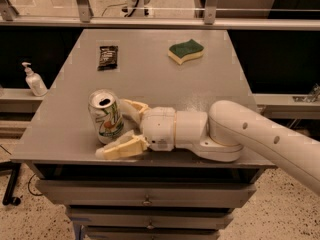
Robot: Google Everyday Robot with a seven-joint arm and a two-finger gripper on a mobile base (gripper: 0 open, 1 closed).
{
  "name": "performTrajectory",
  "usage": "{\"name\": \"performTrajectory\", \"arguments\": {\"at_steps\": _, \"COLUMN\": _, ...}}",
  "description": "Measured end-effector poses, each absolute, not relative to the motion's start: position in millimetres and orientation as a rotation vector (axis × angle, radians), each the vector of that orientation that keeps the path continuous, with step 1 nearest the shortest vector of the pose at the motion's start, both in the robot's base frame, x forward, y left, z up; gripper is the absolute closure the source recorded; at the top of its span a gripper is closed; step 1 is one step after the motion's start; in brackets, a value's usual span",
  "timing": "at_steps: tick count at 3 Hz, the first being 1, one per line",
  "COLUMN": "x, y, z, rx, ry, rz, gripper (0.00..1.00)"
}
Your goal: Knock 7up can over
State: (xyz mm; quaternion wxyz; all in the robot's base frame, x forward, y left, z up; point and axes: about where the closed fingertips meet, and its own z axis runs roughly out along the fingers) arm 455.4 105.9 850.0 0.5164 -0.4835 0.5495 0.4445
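The 7up can [106, 116] is a silver-white can with green and red-orange graphics. It stands near the front left of the grey table [150, 79], upright. My gripper [119, 129] is open, with one cream finger behind the can and the other finger [120, 148] in front of it near the table's front edge. The can sits between the two fingers, close to the fingertips. The white arm reaches in from the right.
A green and yellow sponge [186, 51] lies at the back right of the table. A dark snack packet [107, 57] lies at the back left. A white pump bottle [34, 80] stands on a shelf left of the table. Drawers sit below the front edge.
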Motion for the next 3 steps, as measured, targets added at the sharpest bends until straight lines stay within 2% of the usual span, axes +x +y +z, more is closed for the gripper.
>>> {"name": "performTrajectory", "arguments": {"at_steps": 3, "x": 476, "y": 105, "z": 872, "rx": -1.224, "ry": 1.290, "rz": 1.031, "gripper": 0.88}}
